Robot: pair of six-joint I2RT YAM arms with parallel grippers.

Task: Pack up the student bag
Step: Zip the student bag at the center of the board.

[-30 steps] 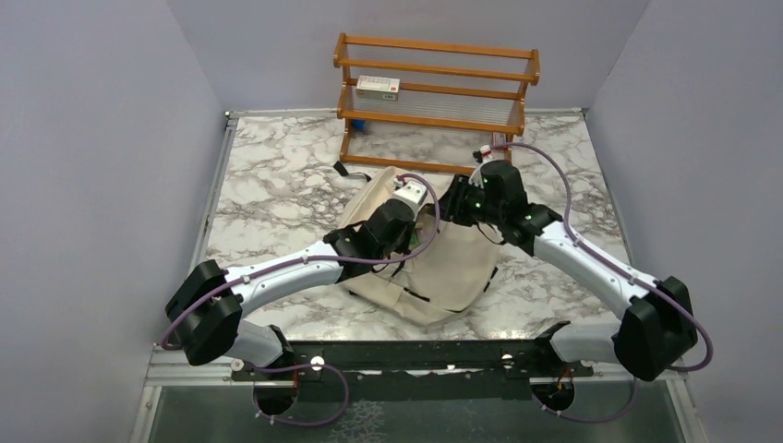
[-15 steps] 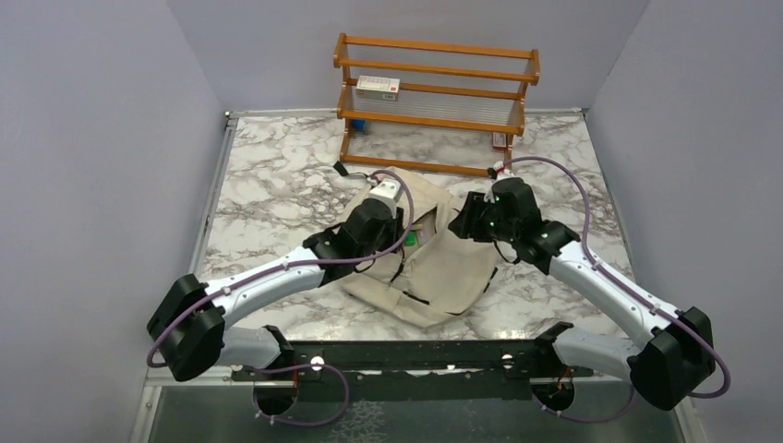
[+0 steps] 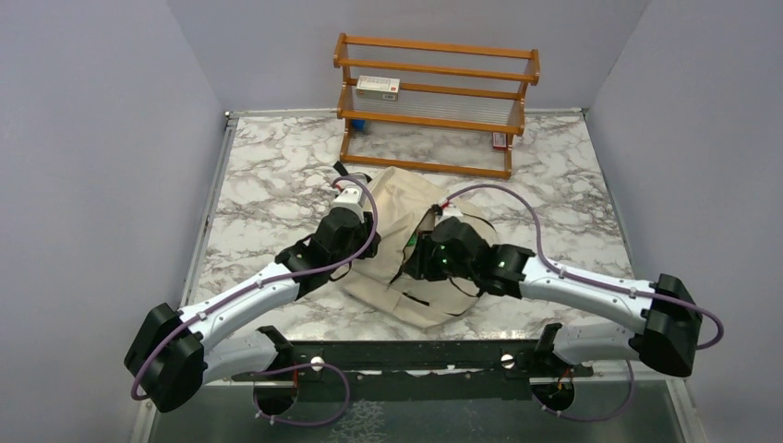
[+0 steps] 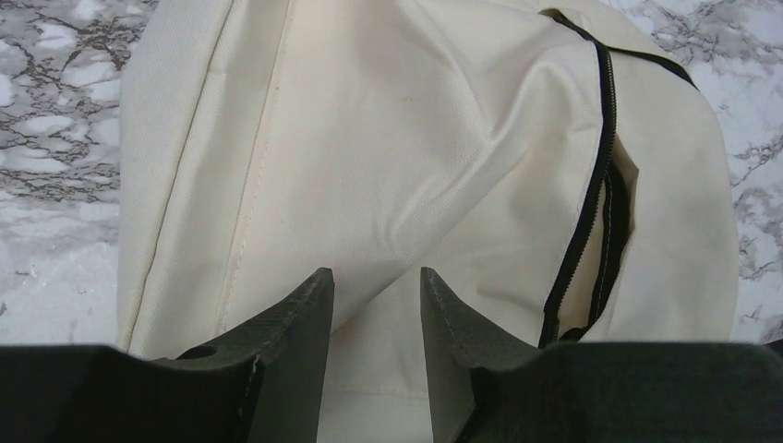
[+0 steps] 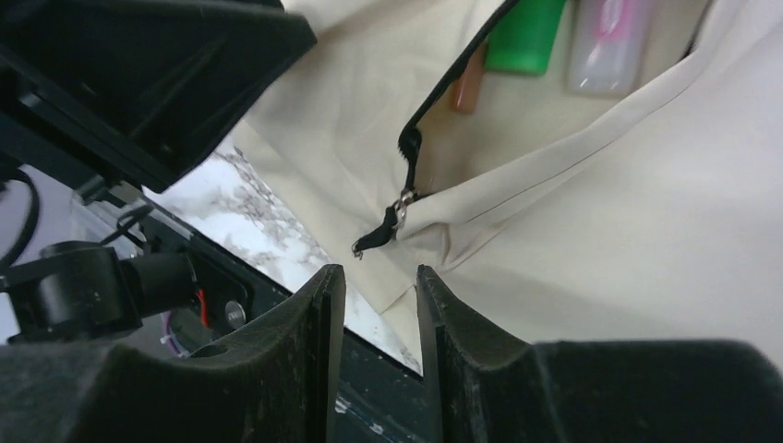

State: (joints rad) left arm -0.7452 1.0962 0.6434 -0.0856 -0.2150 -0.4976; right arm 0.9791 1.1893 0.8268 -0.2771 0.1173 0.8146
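Observation:
The student bag (image 3: pixel 462 208) is a cream canvas backpack with black zippers, lying flat in the middle of the marble table. My left gripper (image 3: pixel 363 224) is open and empty at the bag's left edge; in its wrist view the fingers (image 4: pixel 305 314) hover over plain canvas (image 4: pixel 397 138). My right gripper (image 3: pixel 413 264) is open and empty over the bag's front. In the right wrist view its fingertips sit just short of a black zipper pull (image 5: pixel 379 235) at the end of an open pocket. The pocket holds a green item (image 5: pixel 522 32), a pink-capped clear item (image 5: pixel 609 41) and an orange item (image 5: pixel 469 83).
A wooden rack (image 3: pixel 434 101) stands at the back of the table. It holds a white and red box (image 3: pixel 377 88) and a small blue item (image 3: pixel 358 125). The black base rail (image 3: pixel 415 355) runs along the near edge. Grey walls close in both sides.
My right arm pulled back toward the near edge. My left gripper moved left off the bag's opening. My right gripper swung from the bag's far right to its front pocket. The bag now lies flatter.

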